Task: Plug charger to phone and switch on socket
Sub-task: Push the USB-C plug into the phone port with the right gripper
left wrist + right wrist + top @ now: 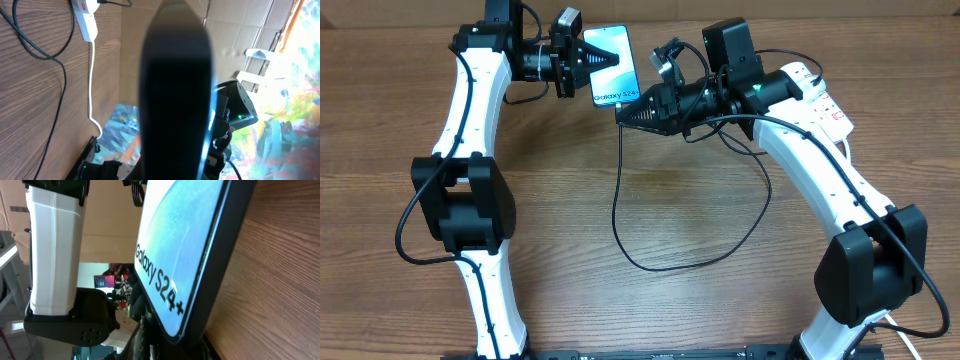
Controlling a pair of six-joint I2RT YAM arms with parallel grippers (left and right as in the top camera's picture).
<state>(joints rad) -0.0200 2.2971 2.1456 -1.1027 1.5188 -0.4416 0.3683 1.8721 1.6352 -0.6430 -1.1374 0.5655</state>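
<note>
left gripper (pixel 585 62): upper left of centre, jaws clenched on the phone's side; we judge this steadies it.
phone (pixel 625 72): top centre, screen up, text end facing down.
right gripper (pixel 623 115): jaws grasping the charger's tip, we believe, just beside the phone's lower edge.
charger (pixel 650 265): slack loop, mid-frame.
socket (pixel 823 103): upper right, partly under the arm.
table (pixel 670 310): brown woodgrain; cardboard (pixel 240 25) behind.

"Galaxy S24+" on the phone (pixel 180 245) screen
</note>
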